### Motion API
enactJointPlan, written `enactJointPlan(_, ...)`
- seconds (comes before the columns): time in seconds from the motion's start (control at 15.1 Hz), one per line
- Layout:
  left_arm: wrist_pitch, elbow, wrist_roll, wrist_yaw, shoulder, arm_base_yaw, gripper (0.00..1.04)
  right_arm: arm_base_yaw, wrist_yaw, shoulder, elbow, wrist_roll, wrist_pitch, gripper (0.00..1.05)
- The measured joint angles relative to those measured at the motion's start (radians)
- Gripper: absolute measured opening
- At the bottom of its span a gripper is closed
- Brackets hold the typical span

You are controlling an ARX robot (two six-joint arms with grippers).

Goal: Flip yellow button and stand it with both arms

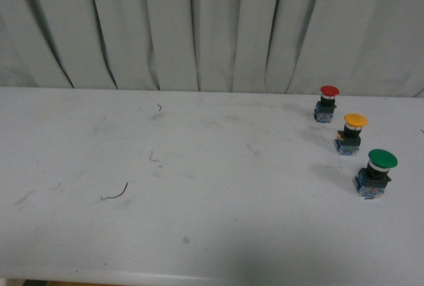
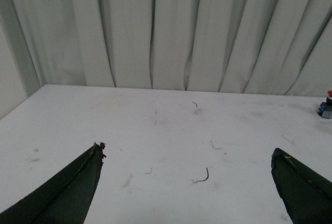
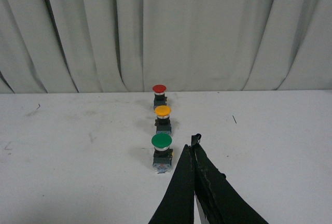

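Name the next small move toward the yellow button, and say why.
Probably open the right gripper and ease it toward the yellow button: its fingers are shut, nothing held, and the button stands cap-up between the red button and green button, untouched.

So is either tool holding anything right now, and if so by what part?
Nothing is held. The left tool is open over bare table, the right tool is shut and empty, and the yellow button stands untouched.

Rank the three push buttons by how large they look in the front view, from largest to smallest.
1. Green-capped button: looks largest, but it also stands nearest the camera.
2. Yellow button: middle.
3. Red-capped button: looks smallest, standing farthest back.

Yellow and red differ little; distance may explain it, so their true order is unsure.
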Motion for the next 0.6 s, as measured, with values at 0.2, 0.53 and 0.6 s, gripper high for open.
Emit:
enactJointPlan(0.2, 0.0, 0.0, 0.0, 0.0, 0.0, 0.0, 0.98, 0.0, 0.0, 0.0, 0.0, 0.0, 0.0, 0.15)
enactJointPlan(0.53, 0.0, 0.0, 0.0, 0.0, 0.0, 0.0, 0.98, 0.0, 0.0, 0.0, 0.0, 0.0, 0.0, 0.79)
enactJointPlan(0.6, 0.0, 0.0, 0.0, 0.0, 0.0, 0.0, 0.98, 0.0, 0.0, 0.0, 0.0, 0.0, 0.0, 0.92)
